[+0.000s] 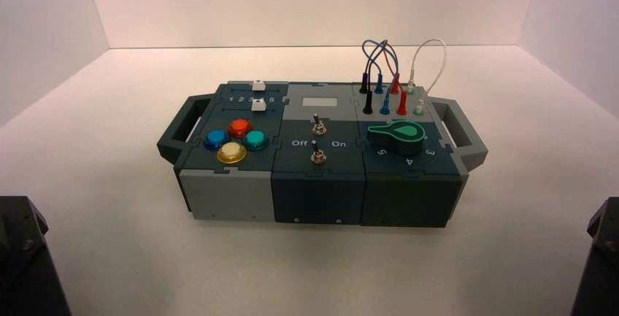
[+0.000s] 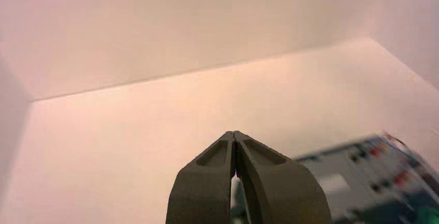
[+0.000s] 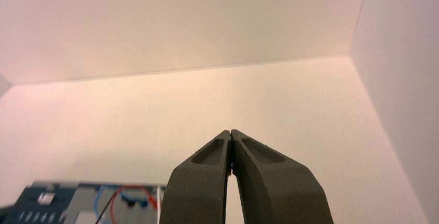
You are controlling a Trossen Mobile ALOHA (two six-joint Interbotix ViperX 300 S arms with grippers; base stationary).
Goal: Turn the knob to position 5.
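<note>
Claws (image 2: 234, 132) (image 3: 231, 131) closed and empty, wired box (image 1: 319, 195) between arms, green knob (image 1: 398, 136) on right.

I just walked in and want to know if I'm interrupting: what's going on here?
Nothing is being handled. The left claw and right claw are both closed and held away from the box, toward its near left and near right. The green knob, due for turning to 5, sits untouched on the box's right.

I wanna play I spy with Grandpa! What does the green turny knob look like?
Find the dark box with grey side handles. On its top's right part, in front of the thin wires, sits a green teardrop-shaped knob. The teal push button is round and smaller.
</note>
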